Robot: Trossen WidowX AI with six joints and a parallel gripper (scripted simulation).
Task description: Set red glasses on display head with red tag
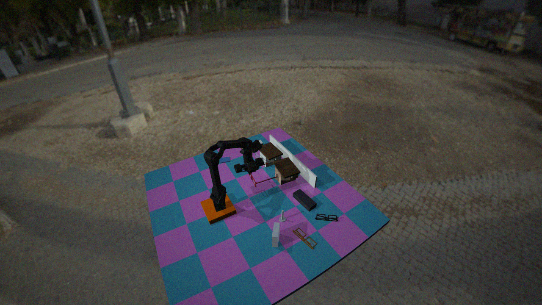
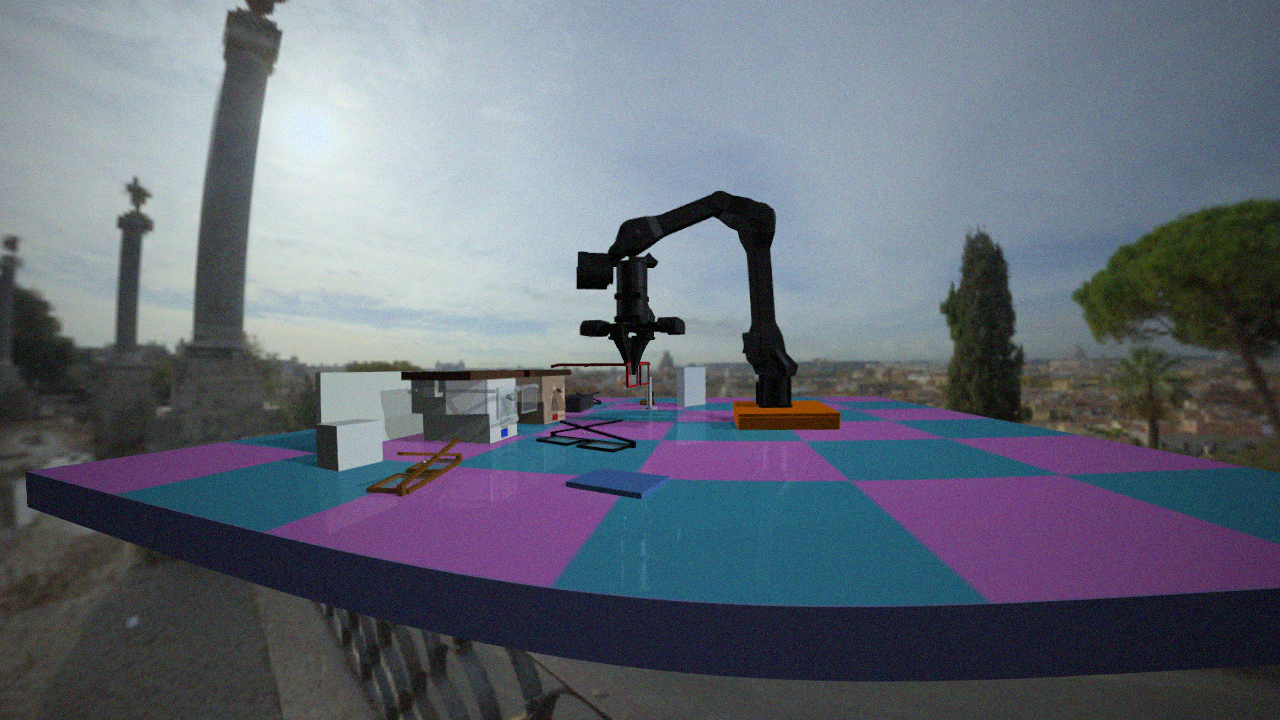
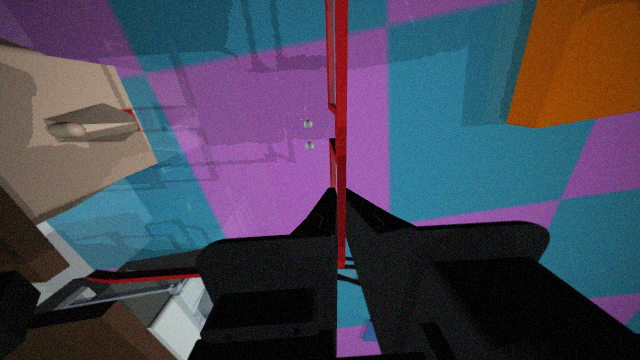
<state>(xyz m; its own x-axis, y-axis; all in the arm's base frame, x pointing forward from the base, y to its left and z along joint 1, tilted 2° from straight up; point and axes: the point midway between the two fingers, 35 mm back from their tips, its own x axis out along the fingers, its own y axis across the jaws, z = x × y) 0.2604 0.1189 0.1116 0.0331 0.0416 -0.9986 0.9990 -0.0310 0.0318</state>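
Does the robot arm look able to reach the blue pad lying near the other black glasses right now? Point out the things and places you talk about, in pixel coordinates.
Probably, but not to pick it up: the gripper [image 1: 250,171] [image 2: 631,368] is already shut on the red glasses [image 1: 255,185] [image 2: 637,374] [image 3: 341,125].

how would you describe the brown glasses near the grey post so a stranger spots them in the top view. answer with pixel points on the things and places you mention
Find the checkered board [image 1: 223,261]; near its lower right stands a pale block [image 1: 275,235]. The glasses [image 1: 310,242] lie just right of it, brown where the nearby pair [image 1: 326,220] is black.

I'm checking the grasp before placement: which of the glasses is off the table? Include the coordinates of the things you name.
The thin red-framed glasses [image 1: 255,184] [image 2: 640,364] [image 3: 341,150], pinched in the black gripper [image 1: 250,171] [image 2: 632,368] [image 3: 336,194]; the black and brown-framed pairs lie on the table.
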